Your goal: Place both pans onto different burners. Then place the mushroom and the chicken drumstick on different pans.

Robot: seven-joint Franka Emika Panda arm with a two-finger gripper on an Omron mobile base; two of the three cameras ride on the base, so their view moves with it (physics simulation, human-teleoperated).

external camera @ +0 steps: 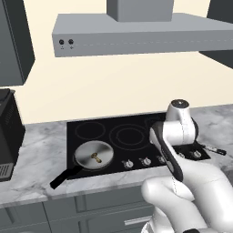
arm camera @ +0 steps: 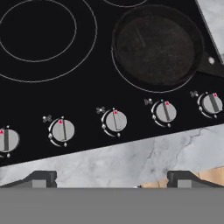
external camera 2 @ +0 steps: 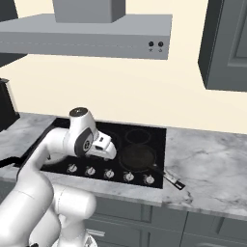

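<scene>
Left base view: silver pan [external camera: 93,154] sits on the front-left burner of the cooktop [external camera: 136,123], mushroom [external camera: 95,157] in it; that part looks done.

Right base view: dark pan [external camera 2: 138,157] rests on the front-right burner, empty; drumstick not made out, so still to place.

Hand view: gripper [arm camera: 112,179] spread wide, empty, above the knobs [arm camera: 114,120] at the cooktop's front edge.
</scene>
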